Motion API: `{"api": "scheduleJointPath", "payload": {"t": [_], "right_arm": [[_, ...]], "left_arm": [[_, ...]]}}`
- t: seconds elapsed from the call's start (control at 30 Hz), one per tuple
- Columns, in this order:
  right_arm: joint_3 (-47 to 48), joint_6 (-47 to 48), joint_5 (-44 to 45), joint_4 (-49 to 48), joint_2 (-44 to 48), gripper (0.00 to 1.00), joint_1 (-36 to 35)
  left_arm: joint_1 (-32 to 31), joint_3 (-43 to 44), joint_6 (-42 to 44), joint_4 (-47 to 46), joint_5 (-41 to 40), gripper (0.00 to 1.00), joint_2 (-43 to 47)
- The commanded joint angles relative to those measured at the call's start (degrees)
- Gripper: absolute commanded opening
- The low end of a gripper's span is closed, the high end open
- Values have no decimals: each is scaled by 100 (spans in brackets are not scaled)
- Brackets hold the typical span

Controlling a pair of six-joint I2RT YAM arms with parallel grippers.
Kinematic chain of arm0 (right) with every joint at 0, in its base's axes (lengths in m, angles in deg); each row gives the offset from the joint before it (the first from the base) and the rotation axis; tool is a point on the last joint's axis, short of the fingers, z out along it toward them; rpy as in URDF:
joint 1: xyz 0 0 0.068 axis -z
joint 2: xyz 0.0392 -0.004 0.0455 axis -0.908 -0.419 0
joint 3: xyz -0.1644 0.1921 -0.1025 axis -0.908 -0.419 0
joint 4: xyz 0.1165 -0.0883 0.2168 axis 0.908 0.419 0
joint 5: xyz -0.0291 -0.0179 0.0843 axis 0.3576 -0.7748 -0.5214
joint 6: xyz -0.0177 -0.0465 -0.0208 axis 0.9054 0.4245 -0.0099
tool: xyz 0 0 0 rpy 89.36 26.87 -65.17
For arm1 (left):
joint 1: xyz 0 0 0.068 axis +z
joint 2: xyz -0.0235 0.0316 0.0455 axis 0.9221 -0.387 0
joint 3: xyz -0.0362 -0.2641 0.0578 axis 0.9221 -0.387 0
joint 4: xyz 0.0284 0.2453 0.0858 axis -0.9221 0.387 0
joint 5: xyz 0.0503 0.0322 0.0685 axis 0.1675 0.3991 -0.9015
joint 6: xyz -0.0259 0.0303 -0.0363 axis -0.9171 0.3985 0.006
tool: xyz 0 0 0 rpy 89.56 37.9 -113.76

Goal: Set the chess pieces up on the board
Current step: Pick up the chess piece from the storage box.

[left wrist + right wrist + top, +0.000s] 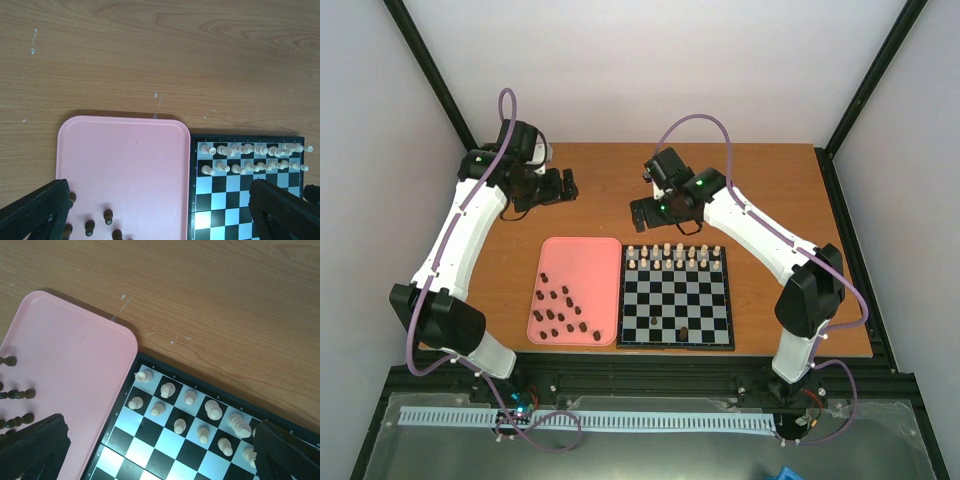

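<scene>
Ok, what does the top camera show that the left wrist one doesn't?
Top only: the right gripper, the whole board, two dark pieces on its near rows, the full cluster on the tray. Left wrist only: white flecks on the table. Both: tray, cream pieces in the far two rows, the open left gripper.

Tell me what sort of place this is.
Probably a robot lab test cell. A wooden table sits boxed in by a black frame and plain white walls; a left arm and right arm are bolted at its near edge; a chessboard and pink tray sit on it.
</scene>
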Motion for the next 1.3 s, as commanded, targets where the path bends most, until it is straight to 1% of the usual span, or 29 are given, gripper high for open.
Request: {"api": "scheduleJointPath", "payload": {"t": [0.0, 0.23, 0.47, 0.57, 0.67, 0.8, 0.93, 1.0, 1.13, 1.2, 1.27], "right_arm": [[58, 89, 343, -27, 292, 100, 19], [28, 115, 447, 35, 307, 100, 24], [-147, 263, 304, -50, 350, 100, 24], [-151, 339, 372, -22, 376, 100, 24], [-171, 418, 409, 143, 360, 100, 24], [-357, 562, 334, 237, 411, 100, 24], [-625, 645, 199, 186, 529, 100, 32], [-730, 667, 110, 173, 562, 100, 32], [-801, 715, 25, 182, 542, 100, 40], [-816, 734, 7, 173, 511, 100, 46], [-812, 751, -16, 168, 480, 100, 58]], "left_arm": [[-3, 222, 109, 40, -27, 100, 8], [-3, 183, 127, 57, -140, 100, 48], [-3, 55, 104, 19, -249, 100, 97], [-3, -96, -131, 118, -569, 100, 222], [1, -510, -567, 217, -1026, 100, 575], [72, -1470, -1130, 159, -1142, 100, 1152], [182, -2089, -1355, 400, -1209, 99, 1547], [199, -2351, -1473, 581, -1134, 96, 1752], [199, -3022, -1857, 746, -716, 90, 2332], [199, -3374, -2044, 785, -677, 86, 2633], [199, -3708, -2245, 769, -643, 74, 2772]]}}
